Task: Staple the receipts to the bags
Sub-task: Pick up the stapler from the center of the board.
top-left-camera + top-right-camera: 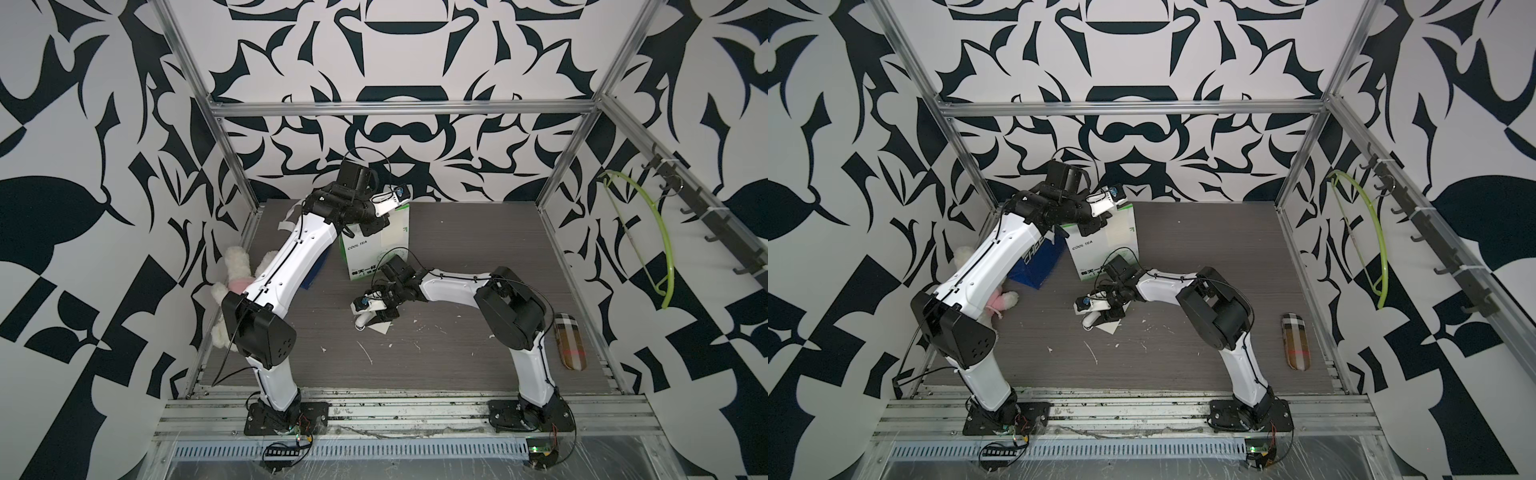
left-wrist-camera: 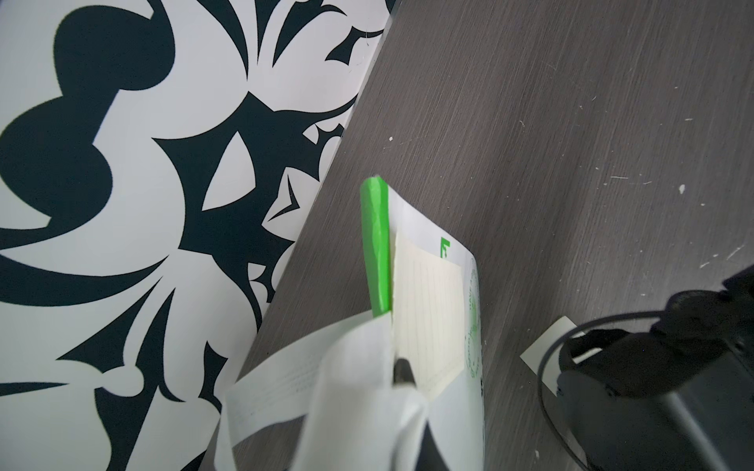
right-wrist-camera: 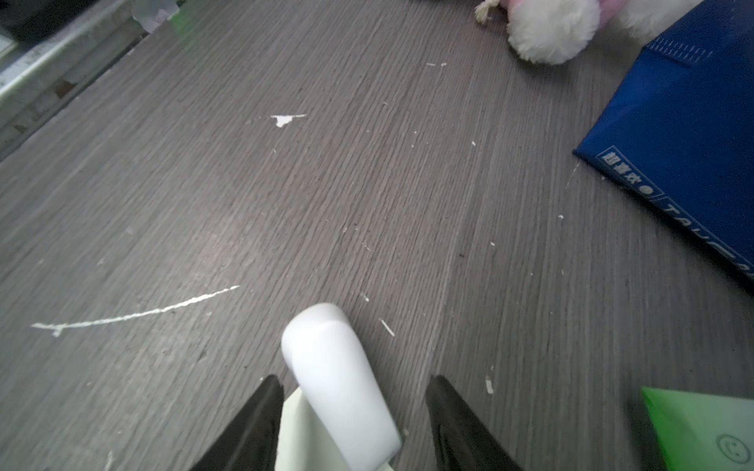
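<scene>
Though both top views take in the whole bench (image 1: pixel 457 249), the blue bag (image 1: pixel 1038 266) shows its white "CHEE" only in a top view; otherwise the L arm (image 1: pixel 291 257) hides most of it. R wrist view gives its lower edge: white Chinese characters, then Latin letters starting "TA", rest cut off.

COOL TEA bag (image 1: pixel 365 257) stands upright far-centre, its name legible in both top views; the green print below is too small to read. L wrist view alone shows its top: L pincer (image 2: pixel 402 373) closed tight on the rim, w/ a faintly lined cream receipt (image 2: pixel 428 318) flat on the bag face beside the green side, and white handles (image 2: pixel 310 367) draped across.

R wrist view alone shows R pincer (image 3: pixel 354 379) wide, one finger each side of the white stapler (image 3: pixel 326 350) w/ gaps, not gripping. Stapler sits on the second receipt (image 3: pixel 298 436), flat at bench centre, just near-side of the COOL TEA bag.

Teddy bear (image 1: pixel 235 266) lies at the L edge, a plaid case (image 1: pixel 569 343) along the near-R edge. Bench R of the bags and near-centre is open, only white scuffs.
</scene>
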Controlling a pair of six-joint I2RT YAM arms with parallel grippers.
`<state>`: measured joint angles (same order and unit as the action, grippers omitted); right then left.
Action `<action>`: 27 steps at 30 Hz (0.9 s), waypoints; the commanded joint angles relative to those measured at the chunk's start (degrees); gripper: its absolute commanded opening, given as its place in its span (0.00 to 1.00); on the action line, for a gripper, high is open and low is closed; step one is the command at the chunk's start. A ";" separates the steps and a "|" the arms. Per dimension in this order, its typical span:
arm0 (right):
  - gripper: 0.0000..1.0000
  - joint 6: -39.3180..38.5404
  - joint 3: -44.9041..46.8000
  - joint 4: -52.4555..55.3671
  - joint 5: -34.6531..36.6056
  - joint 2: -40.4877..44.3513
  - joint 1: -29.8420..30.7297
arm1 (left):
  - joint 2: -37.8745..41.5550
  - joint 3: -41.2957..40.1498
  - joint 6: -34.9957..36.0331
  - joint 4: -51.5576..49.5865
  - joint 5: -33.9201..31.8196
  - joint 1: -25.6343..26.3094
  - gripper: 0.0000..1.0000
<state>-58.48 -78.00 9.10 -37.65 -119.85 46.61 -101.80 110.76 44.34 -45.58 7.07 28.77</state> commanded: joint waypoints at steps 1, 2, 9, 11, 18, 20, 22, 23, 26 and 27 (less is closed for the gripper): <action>0.55 -0.52 -1.73 0.18 -0.61 0.49 -0.03 | 0.42 -0.93 -0.57 0.08 0.92 -0.13 0.00; 0.54 -0.81 -1.59 0.29 -0.65 0.41 -0.04 | 0.38 -0.86 -0.57 0.06 0.92 -0.19 0.00; 0.27 -3.58 -0.89 0.12 0.64 0.27 -0.06 | 0.11 -0.86 -0.57 -0.37 0.67 -0.18 0.00; 0.21 -3.38 -0.11 -1.28 0.41 1.05 -0.11 | -0.02 -0.83 -0.57 -0.69 0.51 -0.15 0.00; 0.16 3.20 7.12 -8.75 -0.14 10.48 -0.85 | -0.51 0.99 -1.16 -2.41 0.04 -0.15 0.00; 0.14 7.66 12.49 -14.39 -0.42 15.61 -2.30 | -0.62 0.96 -1.53 -2.28 0.80 -0.09 0.00; 0.13 9.62 16.25 -15.70 0.32 20.91 -3.59 | -1.06 1.26 -1.87 -2.23 1.19 0.18 0.00; 0.12 10.06 18.06 -15.92 1.14 24.03 -4.15 | -1.28 1.59 -1.95 -2.23 1.07 0.44 0.00; 0.10 12.35 22.84 -16.45 3.73 32.82 -7.30 | -1.84 3.01 -1.61 -2.06 0.94 1.80 0.00; 0.09 13.52 23.97 -16.52 4.25 35.39 -8.87 | -2.06 3.71 -1.26 -2.05 0.94 2.29 0.00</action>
<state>-49.89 -56.01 -3.01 -35.07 -91.33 40.49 -102.78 111.83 43.24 -46.76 7.01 29.69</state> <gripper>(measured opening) 0.228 0.052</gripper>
